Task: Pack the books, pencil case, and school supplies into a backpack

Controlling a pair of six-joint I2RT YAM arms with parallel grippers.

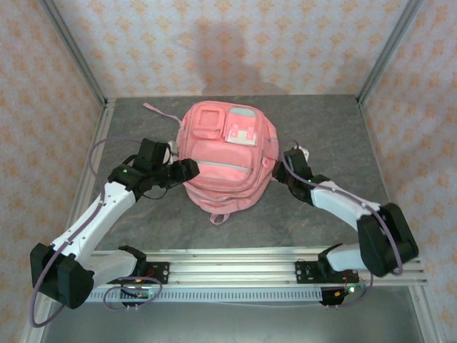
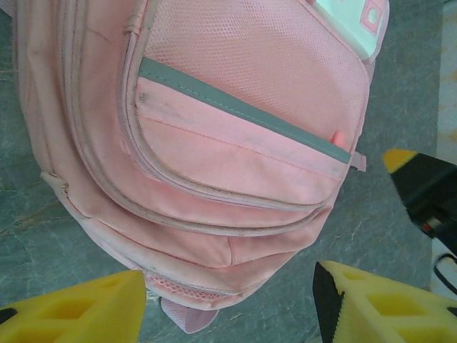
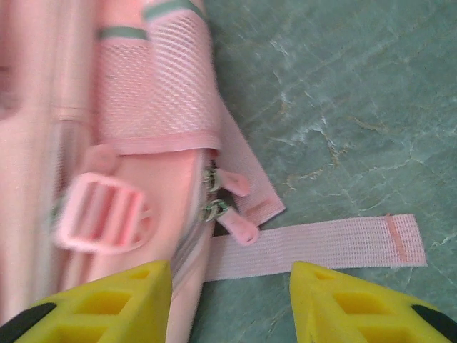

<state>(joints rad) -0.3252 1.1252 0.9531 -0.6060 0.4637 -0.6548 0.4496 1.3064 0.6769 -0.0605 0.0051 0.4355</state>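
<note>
Backpack: the pink backpack [image 1: 225, 161] is lying face-up at the middle of the worktop [image 1: 335, 136], with its front pocket [image 2: 235, 164] facing upward.
Left end effector: the left end effector [image 1: 187, 170] is hovering just beside the bag's left flank. Its yellow fingers are standing well apart and gripping nothing, and the bag's rounded edge is lying ahead of the gap.
Right end effector: the right end effector [image 1: 280, 166] is sitting close against the right flank. Its fingers are spread and holding nothing.
Ahead of the right fingers: two zip pulls [image 3: 243, 227] are resting one above the other just beside a loose webbing strap [image 3: 321, 246]. A pink buckle [image 3: 103, 214] is lying to their left, below the mesh side pocket [image 3: 153, 86]. That side of the right wrist view is blurring.
Step in hand, as a judgement: the right arm appears to be lining up on the zip pulls to work the main zip, while the left is placed to steady the bag.
Doing it well: the right fingers should be closing on one pull tab alone, well clear of the strap and buckle. They should then be drawing along the zip line rather than lifting.
Support: the left should be bracing or pinching the fabric on its side so the bag is not sliding.
Risk: catching the strap, or bunching fabric into the teeth.
</note>
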